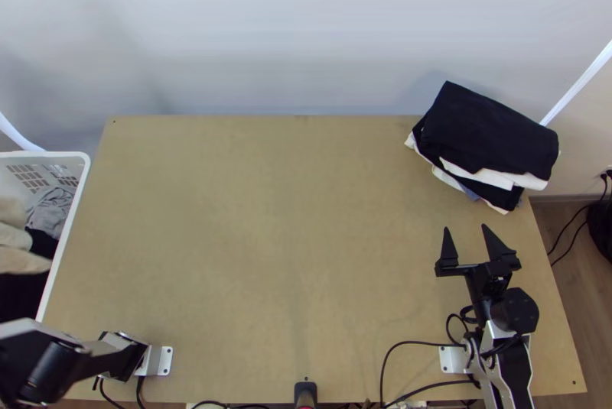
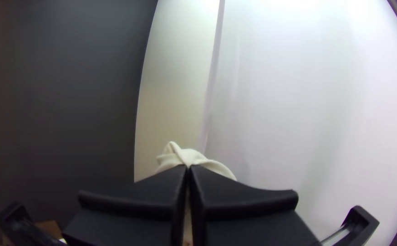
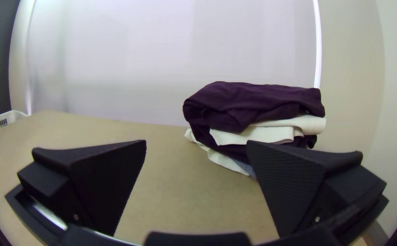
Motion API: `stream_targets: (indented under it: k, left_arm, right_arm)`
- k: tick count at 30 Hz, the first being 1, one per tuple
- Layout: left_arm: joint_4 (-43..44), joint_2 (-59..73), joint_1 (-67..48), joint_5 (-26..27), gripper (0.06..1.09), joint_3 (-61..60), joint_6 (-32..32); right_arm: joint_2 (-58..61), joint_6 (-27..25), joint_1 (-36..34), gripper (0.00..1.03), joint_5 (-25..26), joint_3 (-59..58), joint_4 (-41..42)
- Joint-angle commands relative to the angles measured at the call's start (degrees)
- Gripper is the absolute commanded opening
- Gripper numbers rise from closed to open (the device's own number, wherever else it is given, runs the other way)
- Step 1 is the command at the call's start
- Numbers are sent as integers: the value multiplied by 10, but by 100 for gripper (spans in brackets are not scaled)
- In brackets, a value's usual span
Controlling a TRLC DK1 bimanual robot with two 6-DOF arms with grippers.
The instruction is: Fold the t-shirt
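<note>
Left gripper [image 2: 188, 167] pinches the cream t-shirt [image 2: 190, 156], likely light, floppy stuff, so the wide-open right gripper [image 1: 466, 228] should take a loose corner.

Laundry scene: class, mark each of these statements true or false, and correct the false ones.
1. The right gripper is open. True.
2. The left gripper holds black cloth. False: the left gripper is shut on cream cloth.
3. The folded pile lies at the far right corner of the table. True.
4. The basket is empty. False: the basket has clothes in it.
5. A dark garment tops the pile. True.
</note>
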Motion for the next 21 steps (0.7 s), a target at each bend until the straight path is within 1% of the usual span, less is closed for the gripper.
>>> stream_targets:
  k: [1, 3, 6, 7, 9, 13, 16, 21]
  left_arm:
    - [43, -30, -12, -1, 10, 4, -23]
    - [77, -28, -33, -34, 10, -32, -13]
    - [99, 24, -98, -126, 10, -99, 55]
    - [95, 53, -100, -139, 10, -113, 65]
    - [57, 112, -95, -143, 9, -110, 66]
    - [-65, 200, -66, -141, 9, -25, 56]
    - [-95, 203, -60, -132, 9, 16, 47]
    - [-171, 158, -75, -92, 9, 87, 17]
  right_arm:
    - [-1, -6, -2, 99, 6, -3, -11]
    - [-1, -6, -3, 99, 7, -3, -11]
    - [-1, -6, -2, 99, 6, -3, -11]
    - [-1, -6, -2, 99, 6, -3, -11]
    - [-1, -6, -2, 99, 7, -3, -11]
    - [-1, -6, -2, 99, 6, -3, -11]
    - [-1, -6, -2, 99, 7, -3, -11]
    - [-1, -6, -2, 99, 7, -3, -11]
